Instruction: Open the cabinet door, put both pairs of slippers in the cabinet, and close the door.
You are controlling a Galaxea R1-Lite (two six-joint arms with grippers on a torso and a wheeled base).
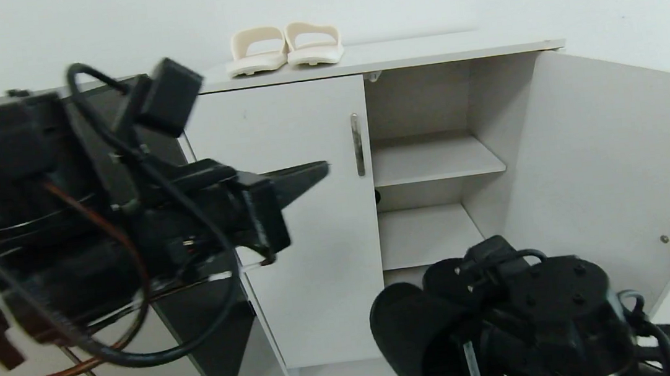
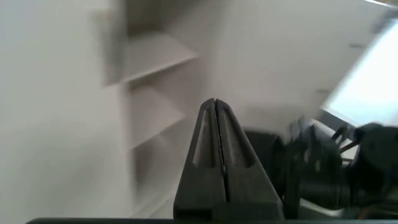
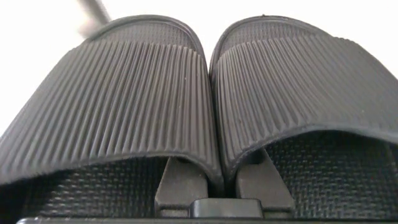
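Right hand (image 3: 221,186) is pinching the black slippers (image 1: 406,330) by their inner straps, low in front of the open cabinet (image 1: 419,101). Left hand (image 1: 309,175) is pressed together, empty. Toes could easily clip the lower shelf (image 1: 424,234), popping one slipper loose.

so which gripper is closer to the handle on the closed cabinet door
Left. The left gripper, shut, has its tip just beside the handle, at about its height. The right gripper is well below it, low in front of the open compartment, holding the black slippers.
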